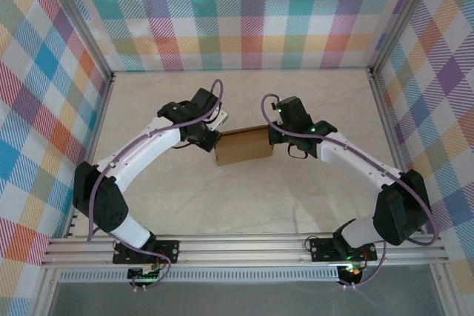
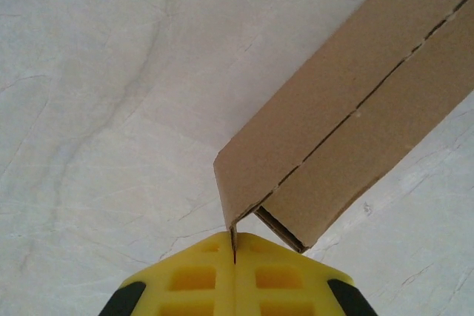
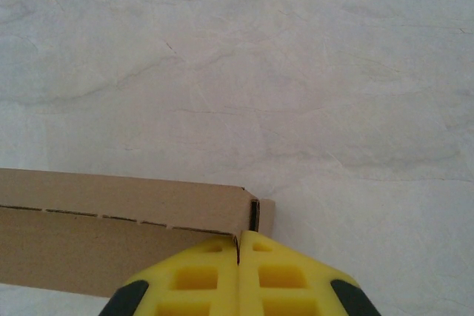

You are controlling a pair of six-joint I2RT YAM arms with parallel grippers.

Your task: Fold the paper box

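While both arms reach toward the middle of the bench (image 1: 318,101), I see the paper box (image 1: 242,146) between them. My left hand (image 2: 234,251) is closed, pinching a thin cardboard edge at one end; my right hand (image 3: 238,255) is clamped on the opposite end's edge.

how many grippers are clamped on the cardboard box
2: the left gripper is shut on the left end of the paper box, and the right gripper is shut on its right end.
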